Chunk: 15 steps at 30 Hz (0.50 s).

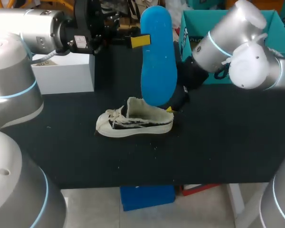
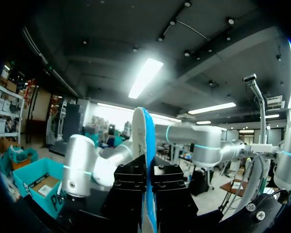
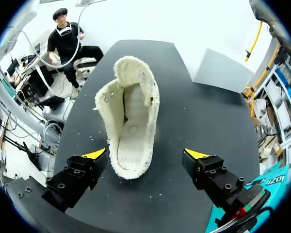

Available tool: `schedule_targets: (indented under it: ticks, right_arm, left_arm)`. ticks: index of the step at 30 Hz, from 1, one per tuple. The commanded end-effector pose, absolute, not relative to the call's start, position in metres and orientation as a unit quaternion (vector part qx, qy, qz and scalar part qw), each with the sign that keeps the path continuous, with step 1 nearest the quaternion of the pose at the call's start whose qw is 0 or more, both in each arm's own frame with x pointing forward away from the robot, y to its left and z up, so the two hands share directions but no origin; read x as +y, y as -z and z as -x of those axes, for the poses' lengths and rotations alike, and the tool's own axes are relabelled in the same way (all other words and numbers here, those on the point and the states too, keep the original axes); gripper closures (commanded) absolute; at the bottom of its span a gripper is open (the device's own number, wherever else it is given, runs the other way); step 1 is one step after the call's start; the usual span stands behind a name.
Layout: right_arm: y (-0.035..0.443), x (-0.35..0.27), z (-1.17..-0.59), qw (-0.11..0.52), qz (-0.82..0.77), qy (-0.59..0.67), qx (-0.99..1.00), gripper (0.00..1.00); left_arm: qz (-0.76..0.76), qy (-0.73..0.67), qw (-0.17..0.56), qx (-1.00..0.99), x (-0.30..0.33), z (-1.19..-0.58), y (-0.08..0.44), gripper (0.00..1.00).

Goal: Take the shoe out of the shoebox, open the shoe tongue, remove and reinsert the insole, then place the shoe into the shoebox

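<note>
Our left gripper [image 2: 149,187] is clamped on the blue insole [image 1: 158,57], upright above the shoe [image 1: 133,124] on the table [image 1: 218,147]. Our right gripper [image 3: 145,155] hangs wide open at its heel. Nothing pins the shoe, so we'd probably shove it sideways reinserting.

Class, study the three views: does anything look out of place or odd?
Yes: the blue insole is out of the shoe, held upright in the air above it by the left end effector. The shoe's inside shows bare.
</note>
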State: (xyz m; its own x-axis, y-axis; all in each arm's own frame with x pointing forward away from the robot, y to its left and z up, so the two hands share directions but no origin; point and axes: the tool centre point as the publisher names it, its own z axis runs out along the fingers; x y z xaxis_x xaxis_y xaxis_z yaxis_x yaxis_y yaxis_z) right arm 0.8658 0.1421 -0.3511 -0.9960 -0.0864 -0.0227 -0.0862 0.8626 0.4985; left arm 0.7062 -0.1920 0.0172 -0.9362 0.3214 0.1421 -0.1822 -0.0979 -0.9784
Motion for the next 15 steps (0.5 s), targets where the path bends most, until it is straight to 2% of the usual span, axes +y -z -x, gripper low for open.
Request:
schedule_targets:
  ticks: [1,15]
  right_arm:
    - [0.354,0.162,-0.874,0.0,-0.049,0.056,-0.997,0.0]
    - [0.357,0.191,-0.878,0.0,-0.064,0.003,-0.998,0.0]
  left_arm:
    - [0.053,-0.74,0.168,-0.649,-0.194,-0.706,-0.016,1.0]
    - [0.053,-0.74,0.168,-0.649,-0.194,-0.706,-0.016,1.0]
